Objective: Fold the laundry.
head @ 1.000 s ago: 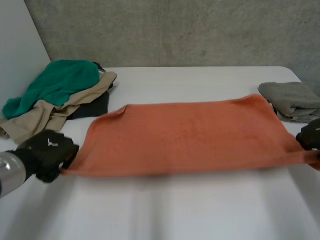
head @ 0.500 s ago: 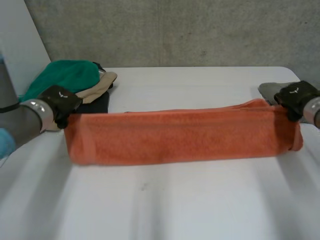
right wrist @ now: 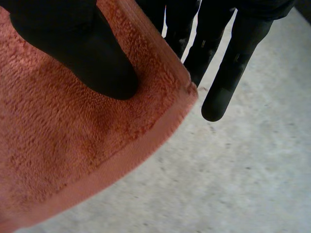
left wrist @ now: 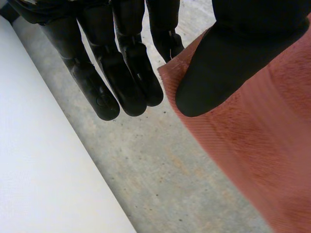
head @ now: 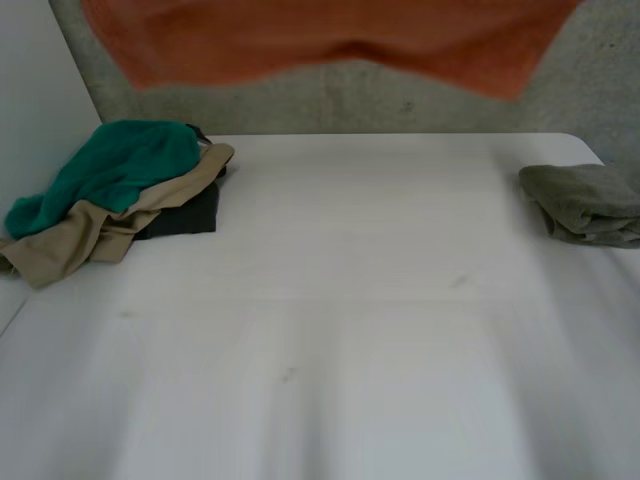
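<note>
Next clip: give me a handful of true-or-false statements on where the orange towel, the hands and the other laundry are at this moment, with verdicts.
1. The orange towel lies flat on the table. False: it hangs in the air above the table.
2. The left hand pinches the towel at an edge. True.
3. The right hand is open and off the towel. False: its thumb pinches a towel corner.
4. A grey folded towel sits on the table's right side. True.
5. The green garment lies beneath the beige garment. False: it lies on top.
</note>
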Action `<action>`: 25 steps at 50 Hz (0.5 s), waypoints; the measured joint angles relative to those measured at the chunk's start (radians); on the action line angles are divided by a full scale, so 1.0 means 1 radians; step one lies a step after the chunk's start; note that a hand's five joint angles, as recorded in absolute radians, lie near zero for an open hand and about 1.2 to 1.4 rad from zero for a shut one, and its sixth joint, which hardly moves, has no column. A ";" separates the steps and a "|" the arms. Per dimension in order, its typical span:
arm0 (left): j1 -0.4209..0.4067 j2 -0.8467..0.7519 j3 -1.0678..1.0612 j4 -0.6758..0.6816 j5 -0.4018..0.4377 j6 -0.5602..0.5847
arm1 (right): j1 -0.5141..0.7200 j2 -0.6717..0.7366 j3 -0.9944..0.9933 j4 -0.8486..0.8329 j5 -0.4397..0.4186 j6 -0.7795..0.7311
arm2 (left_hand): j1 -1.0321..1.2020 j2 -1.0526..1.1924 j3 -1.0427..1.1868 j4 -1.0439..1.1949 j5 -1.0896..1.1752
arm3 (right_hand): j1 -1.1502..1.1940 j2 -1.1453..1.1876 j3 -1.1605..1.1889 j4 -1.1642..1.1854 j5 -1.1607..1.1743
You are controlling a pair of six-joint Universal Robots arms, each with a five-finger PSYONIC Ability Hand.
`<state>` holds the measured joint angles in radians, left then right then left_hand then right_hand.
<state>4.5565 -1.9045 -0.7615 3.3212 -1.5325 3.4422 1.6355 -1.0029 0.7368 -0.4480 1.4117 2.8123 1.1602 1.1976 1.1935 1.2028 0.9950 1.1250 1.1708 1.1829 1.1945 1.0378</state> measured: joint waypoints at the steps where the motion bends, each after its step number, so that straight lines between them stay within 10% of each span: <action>1: 0.002 0.002 -0.014 0.000 0.003 -0.009 | -0.001 -0.006 0.013 0.014 -0.021 0.013 | 0.000 0.000 0.000 0.000 0.000 | 0.000 0.000 0.000 0.000 0.000; 25: 0.025 -0.006 -0.741 -0.111 0.146 0.267 | -0.163 -0.011 0.483 0.536 -0.300 -0.328 | 0.000 0.000 0.000 0.000 0.000 | 0.000 0.000 0.000 0.000 0.000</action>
<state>4.5812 -1.9104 -1.5020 3.2102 -1.3863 3.7093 1.4724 -1.0142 1.2195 0.0881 1.1120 2.4845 1.1602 1.1976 1.1935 1.2028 0.9950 1.1250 1.1708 1.1829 1.1945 1.0378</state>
